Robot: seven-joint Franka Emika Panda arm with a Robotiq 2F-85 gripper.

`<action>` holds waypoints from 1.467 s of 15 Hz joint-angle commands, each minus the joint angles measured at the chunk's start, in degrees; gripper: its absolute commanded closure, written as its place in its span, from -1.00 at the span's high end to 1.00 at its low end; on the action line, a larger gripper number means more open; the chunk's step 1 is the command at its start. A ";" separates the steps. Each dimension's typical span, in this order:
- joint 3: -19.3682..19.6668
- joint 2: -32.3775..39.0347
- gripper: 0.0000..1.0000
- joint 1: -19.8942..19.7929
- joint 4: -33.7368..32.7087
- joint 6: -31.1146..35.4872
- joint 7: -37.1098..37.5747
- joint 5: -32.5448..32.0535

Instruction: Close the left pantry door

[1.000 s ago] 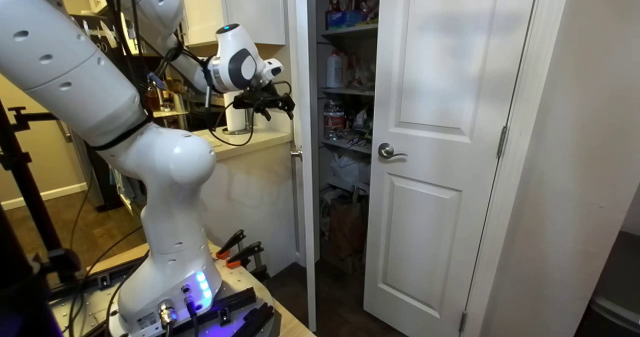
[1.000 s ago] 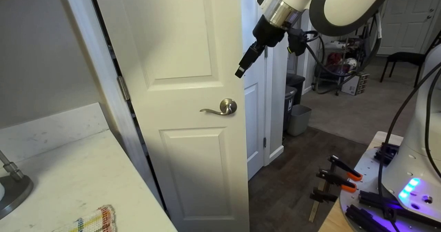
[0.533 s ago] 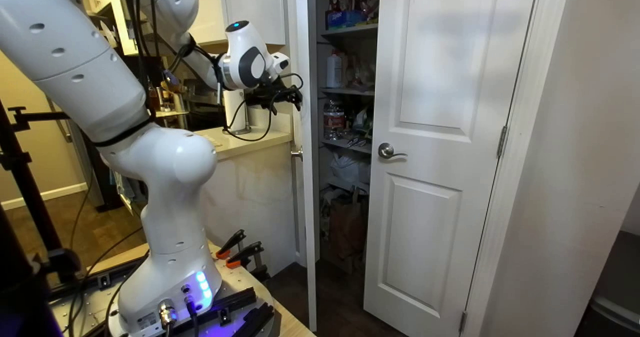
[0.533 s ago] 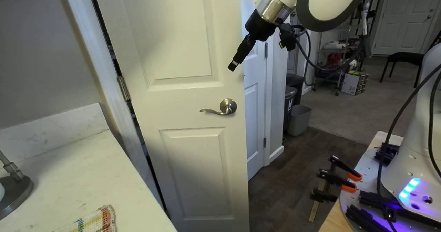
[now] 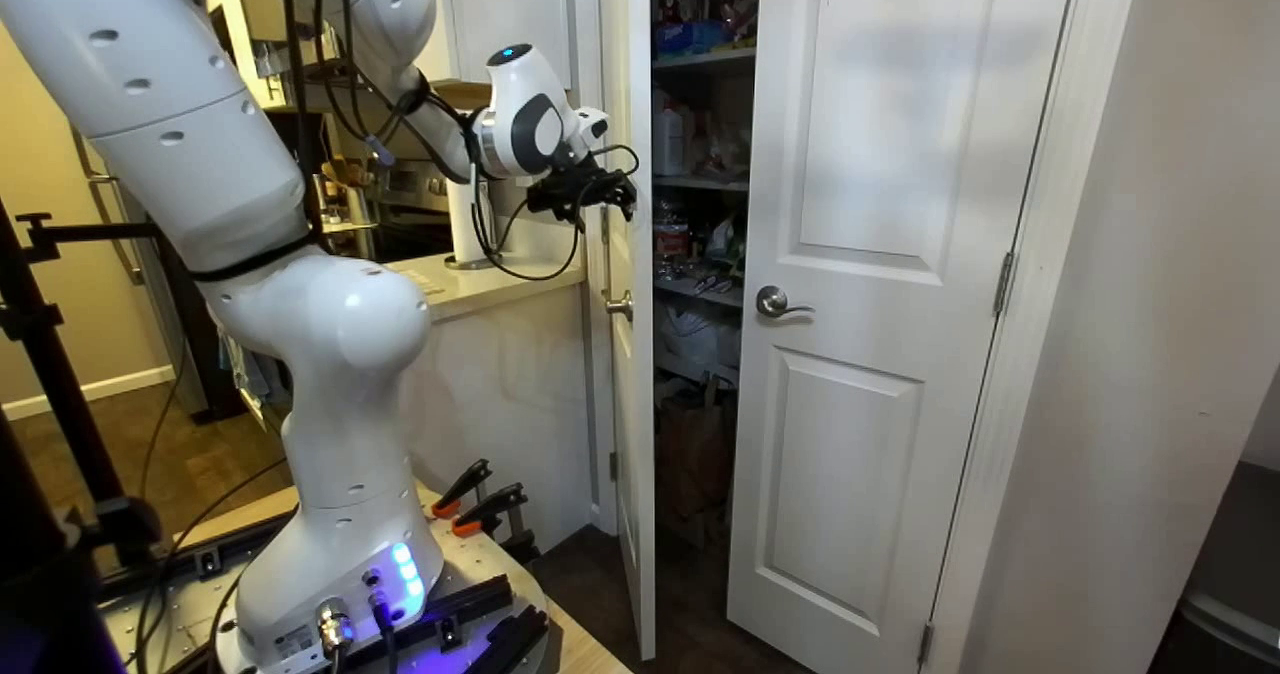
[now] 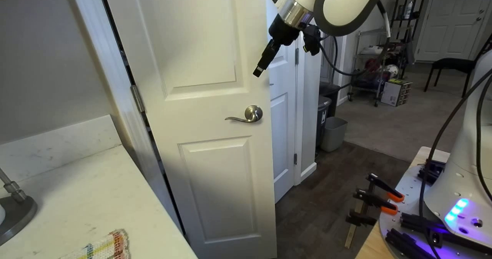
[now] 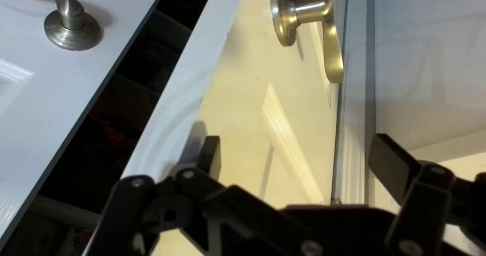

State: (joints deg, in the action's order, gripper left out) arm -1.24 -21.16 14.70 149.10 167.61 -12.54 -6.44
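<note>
Your black two-fingered gripper [image 7: 302, 163], bottom of the wrist view, is spread wide, gripping nothing; a shove likely needs no grasp. Beyond it, mid-frame, the tall white panelled left pantry door [image 7: 245, 92] stands ajar, one finger [image 7: 209, 153] by its free edge, probably for leverage; contact is unclear.

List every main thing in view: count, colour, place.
Left pantry door: one, white, standing open
Right pantry door: one, white, opposite
Lever handles: two, silver, one per door
Shelves: several, grey, between doors
Counter: one, white, beside left pantry door
Paper roll: one, white, on counter
Cloth: one, multicoloured, on counter
Small bin: one, grey, on floor
Clamps: at least two, black-orange, at table edge
Arm: one, white, on table
Gripper: one, black, open beside left pantry door
</note>
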 commanded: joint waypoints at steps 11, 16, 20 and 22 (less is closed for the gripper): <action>-10.32 14.23 1.00 -13.64 -17.15 3.35 10.24 -23.25; -14.51 14.78 1.00 -18.67 -21.23 -0.77 27.13 -43.79; -19.24 16.21 1.00 -17.46 -25.13 -12.11 44.01 -56.51; -22.26 18.56 1.00 -15.80 -27.09 -17.82 51.05 -58.78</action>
State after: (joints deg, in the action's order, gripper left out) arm -19.67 -6.00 -2.55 125.45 156.86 28.90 -60.68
